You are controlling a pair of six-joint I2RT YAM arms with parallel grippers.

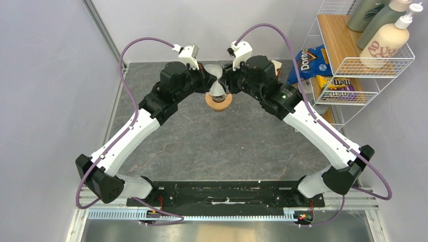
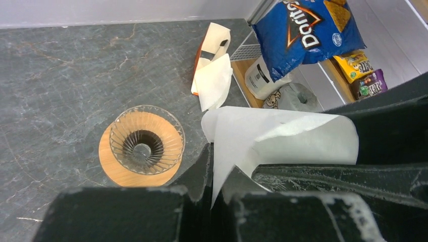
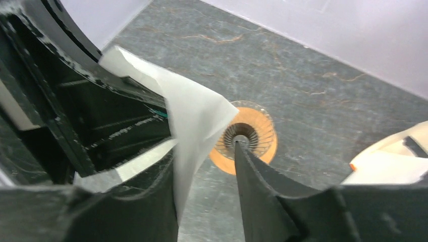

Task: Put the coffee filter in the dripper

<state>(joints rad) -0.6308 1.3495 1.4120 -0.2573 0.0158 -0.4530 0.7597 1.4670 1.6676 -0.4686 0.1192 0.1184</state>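
a clear glass dripper (image 2: 146,146) on its wooden ring stands on the grey surface (image 2: 60,75), its ribbed bowl visible down to the hole. a wire shelf (image 1: 353,68) at the right holds a doritos bag (image 2: 303,35) and candy packets (image 2: 356,65). the left hand (image 2: 222,174) is clenched on the white coffee filter (image 2: 282,138), held in the air well above the dripper. the right hand (image 3: 204,161) is parted, with the paper seemingly brushing one finger.
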